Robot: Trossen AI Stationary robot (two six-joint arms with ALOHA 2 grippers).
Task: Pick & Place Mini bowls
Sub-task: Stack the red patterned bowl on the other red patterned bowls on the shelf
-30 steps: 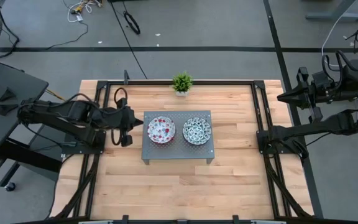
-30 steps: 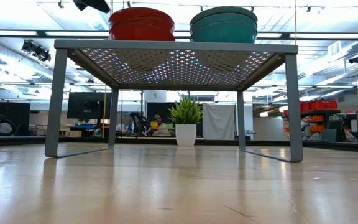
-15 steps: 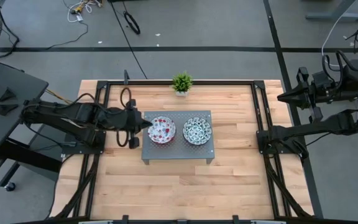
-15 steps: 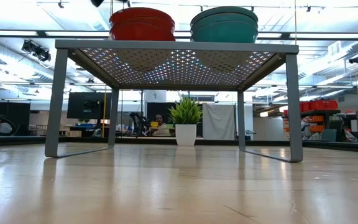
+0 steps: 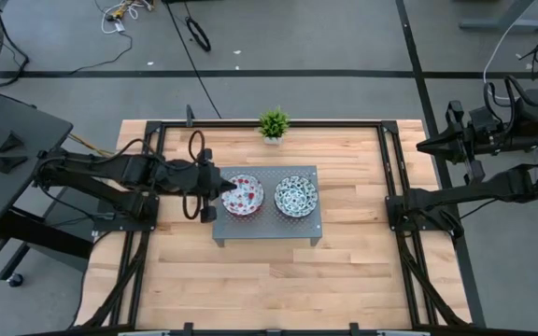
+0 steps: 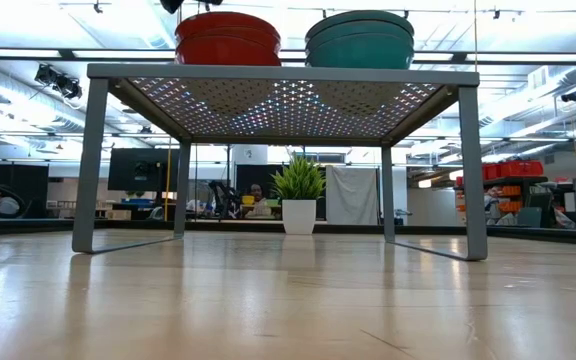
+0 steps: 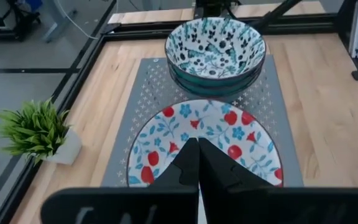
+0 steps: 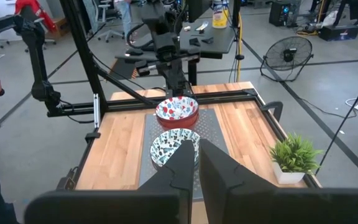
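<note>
Two stacks of mini bowls stand on a grey perforated stand [image 5: 267, 233]. The red-spotted stack [image 5: 243, 194] [image 7: 229, 134] is on its left half and the blue-green patterned stack [image 5: 296, 195] [image 7: 215, 50] on its right. In the low view their outsides show plain red [image 6: 228, 38] and teal [image 6: 360, 38]. My left gripper [image 5: 220, 184] [image 7: 197, 149] is shut and hovers over the left rim of the red-spotted stack, fingers pointing toward the table's right. My right gripper [image 5: 425, 146] [image 8: 194, 152] is shut and waits off the table's right edge.
A small potted plant [image 5: 273, 123] [image 6: 299, 195] stands at the middle of the table's far edge, behind the stand. Black frame rails run along the table's left and right sides. Bare wood lies in front of the stand [image 5: 269, 280].
My left gripper has moved toward the table's right, from beside the stand's left edge to above the left rim of the red-spotted stack. The bowls and the right arm have stayed put.
</note>
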